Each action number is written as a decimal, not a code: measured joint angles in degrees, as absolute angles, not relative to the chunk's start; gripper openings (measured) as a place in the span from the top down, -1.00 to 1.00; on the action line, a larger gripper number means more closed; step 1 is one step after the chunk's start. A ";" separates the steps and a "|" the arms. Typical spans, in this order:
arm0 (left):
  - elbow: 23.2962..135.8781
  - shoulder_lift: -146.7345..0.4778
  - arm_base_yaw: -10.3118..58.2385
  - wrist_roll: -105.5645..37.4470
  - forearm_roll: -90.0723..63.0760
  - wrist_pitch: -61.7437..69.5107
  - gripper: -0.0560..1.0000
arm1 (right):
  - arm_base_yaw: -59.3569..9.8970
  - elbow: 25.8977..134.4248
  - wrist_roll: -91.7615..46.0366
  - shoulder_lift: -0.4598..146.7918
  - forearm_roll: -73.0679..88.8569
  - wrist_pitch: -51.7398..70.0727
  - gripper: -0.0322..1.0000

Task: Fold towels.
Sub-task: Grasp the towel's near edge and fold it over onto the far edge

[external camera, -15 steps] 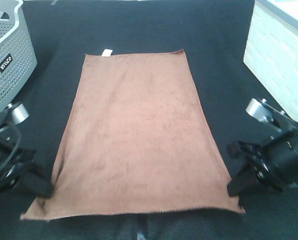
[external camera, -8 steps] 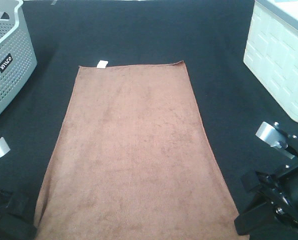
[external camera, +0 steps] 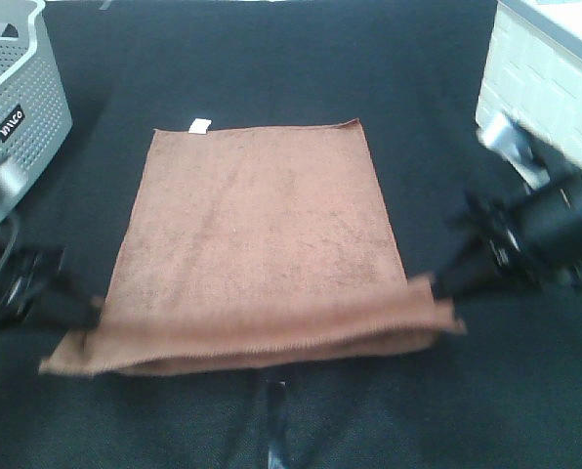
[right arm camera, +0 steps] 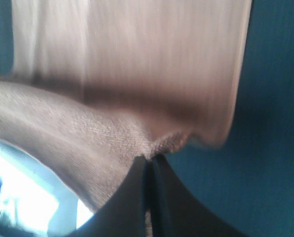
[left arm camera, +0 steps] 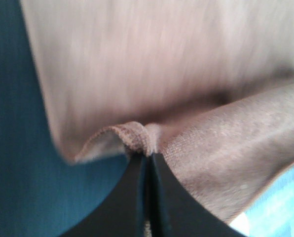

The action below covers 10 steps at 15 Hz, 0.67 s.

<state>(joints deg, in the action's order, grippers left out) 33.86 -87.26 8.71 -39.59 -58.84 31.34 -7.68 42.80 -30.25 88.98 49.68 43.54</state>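
Item one: towel [external camera: 262, 225], reddish-brown, single piece, lying mid-bench on the dark bench [external camera: 271, 59]. Its far short edge is flat at 12 o'clock, with the white tag [external camera: 201, 124] at the 11 o'clock corner. Item two: left claw [external camera: 86, 308], clenched on the near corner of the towel at 8 o'clock; my left wrist view shows the hem pinched tight between the closed tips. Item three: right claw [external camera: 445, 283], likewise clenched on the opposite near corner at 4 o'clock, cloth bunched at the tips in its wrist view. Change noted: a second ago the towel lay flat at full length with both claws low at the near corners. Half a second ago it was drawn out toward 6 o'clock. Now the near hem is off the bench and carried toward 12 o'clock, so a doubled band of cloth runs across the 6 o'clock end — blurred, so I read it as in motion. The far edge sits where it was half a second ago. I judge the first lengthwise fold to be under way but far from closed, since the lifted hem has covered only the near part of the towel. The right corner looks higher and farther toward 12 o'clock than the left, which bodes less well for a square fold. Also present: grey perforated basket [external camera: 18, 107] at 10 o'clock and white basket [external camera: 545, 88] at 2 o'clock — both well apart from the towel.
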 joint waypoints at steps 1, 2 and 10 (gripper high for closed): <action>37.64 -89.55 8.71 -39.59 -58.96 31.23 0.89 | -7.68 47.61 -29.11 91.73 48.76 43.95 0.94; 43.14 -94.02 8.71 -39.59 -58.67 31.11 0.89 | -7.68 55.81 -27.50 96.20 47.38 45.09 0.94; 83.65 -117.97 8.71 -20.57 -42.74 31.28 0.89 | -7.68 99.87 -17.42 122.73 37.18 51.17 0.94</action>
